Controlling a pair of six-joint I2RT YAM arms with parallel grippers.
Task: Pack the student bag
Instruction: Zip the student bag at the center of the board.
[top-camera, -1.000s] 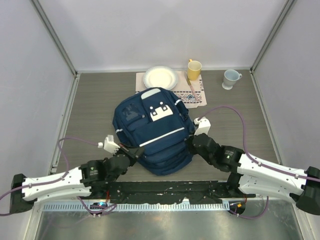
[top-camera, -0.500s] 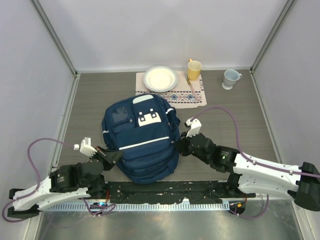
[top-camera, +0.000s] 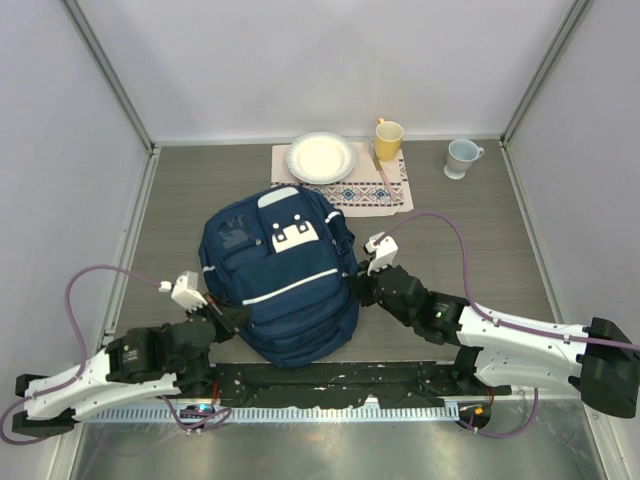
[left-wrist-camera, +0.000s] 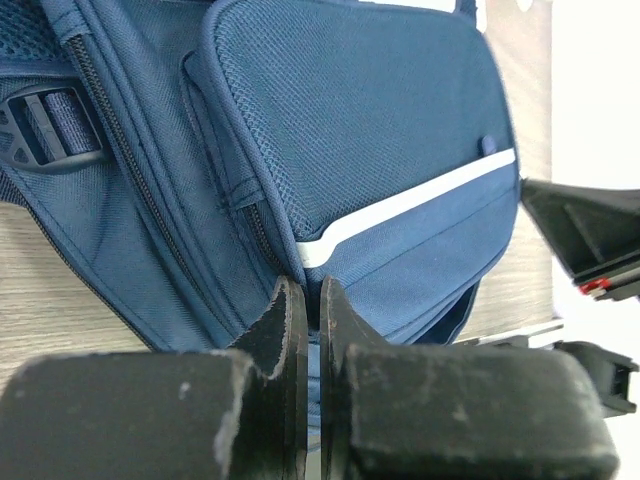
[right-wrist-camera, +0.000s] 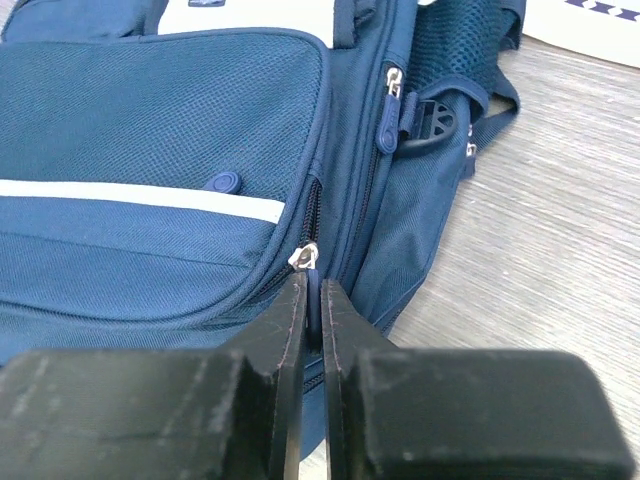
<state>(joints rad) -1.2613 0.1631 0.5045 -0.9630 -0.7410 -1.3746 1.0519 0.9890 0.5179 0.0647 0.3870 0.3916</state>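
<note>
Student bag (top-camera: 285, 285) gripped by left hand (top-camera: 237, 316) and right hand (top-camera: 358, 292)

No text, label, brand or number can be read anywhere.

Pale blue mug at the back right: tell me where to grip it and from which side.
Pinch the pale blue mug by the wall opposite its handle, one finger inside the rim, coming down from above. It stands upright, mouth open upward, and the handle juts out to the right, so the left part of the rim looks the freest.
</note>
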